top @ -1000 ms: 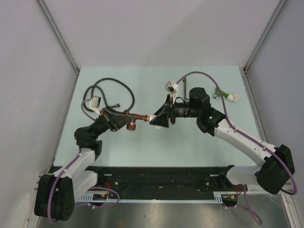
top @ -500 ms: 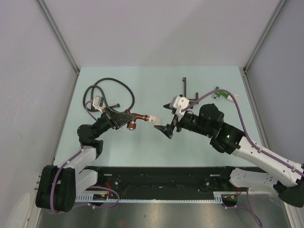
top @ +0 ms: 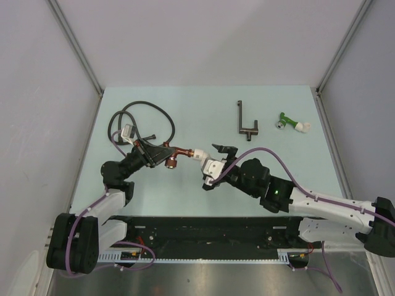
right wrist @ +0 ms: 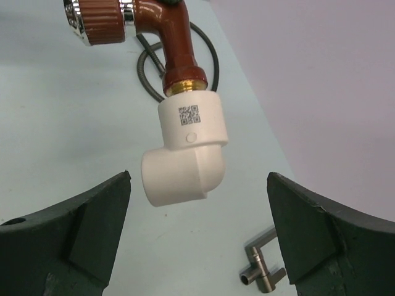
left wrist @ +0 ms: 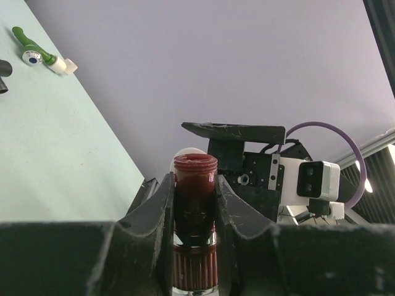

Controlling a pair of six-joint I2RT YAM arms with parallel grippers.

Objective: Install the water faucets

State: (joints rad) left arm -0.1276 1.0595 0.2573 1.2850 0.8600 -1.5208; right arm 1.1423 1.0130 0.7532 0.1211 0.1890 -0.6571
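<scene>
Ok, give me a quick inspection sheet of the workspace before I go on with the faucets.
Surface: pale green table, no spills seen.
Job's things: copper faucet with white elbow, gripped; green faucet lying far right; dark metal faucet left of the green faucet.
Clutter: coiled black hose far left.
Grippers: left gripper shut on the copper faucet; right gripper open, fingers either side of the white elbow, not touching.
Cables: purple cables run along both arms.
Surroundings: plain grey walls; metal rails along the walls, toothed rail along the front.
</scene>
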